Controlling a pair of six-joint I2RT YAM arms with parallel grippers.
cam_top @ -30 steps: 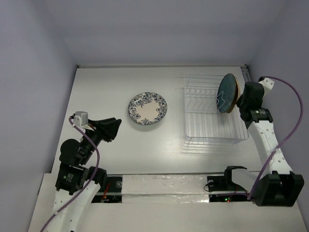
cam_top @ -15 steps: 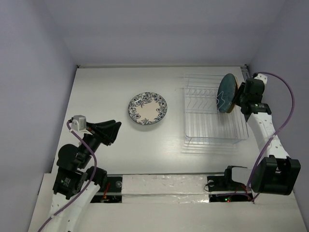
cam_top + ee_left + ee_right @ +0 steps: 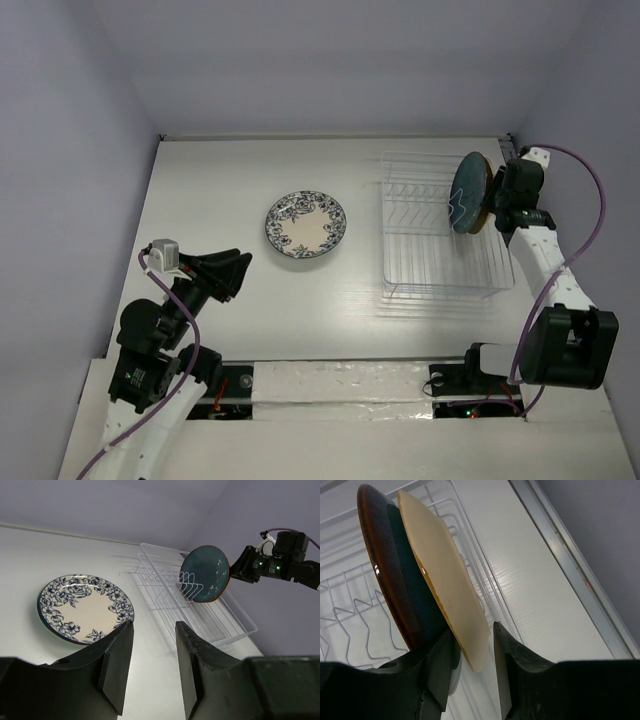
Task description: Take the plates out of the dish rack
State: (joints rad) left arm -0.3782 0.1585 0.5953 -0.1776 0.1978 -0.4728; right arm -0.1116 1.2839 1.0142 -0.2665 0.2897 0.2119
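Observation:
The white dish rack (image 3: 440, 262) stands at the right of the table. Two plates stand upright at its far right end: a dark teal-blue plate (image 3: 465, 195) and a tan-yellow plate (image 3: 487, 192) just behind it. My right gripper (image 3: 499, 193) is open, its jaws either side of the tan-yellow plate's (image 3: 442, 582) rim, beside the teal plate's brown back (image 3: 385, 575). A gap shows at the right finger (image 3: 512, 655). A white plate with blue flowers (image 3: 305, 224) lies flat at the table's middle. My left gripper (image 3: 238, 268) is open and empty, near left. The mint and red plates are out of view.
The left wrist view shows the floral plate (image 3: 82, 607), the rack (image 3: 220, 622), the teal plate (image 3: 205, 573) and my right arm (image 3: 275, 565). A metal rail (image 3: 570, 565) runs along the table's right edge next to the rack. Purple walls close in on three sides.
My right gripper has moved toward the far end of the rack and now straddles the tan-yellow plate's rim. My left arm has drawn back slightly toward its base.

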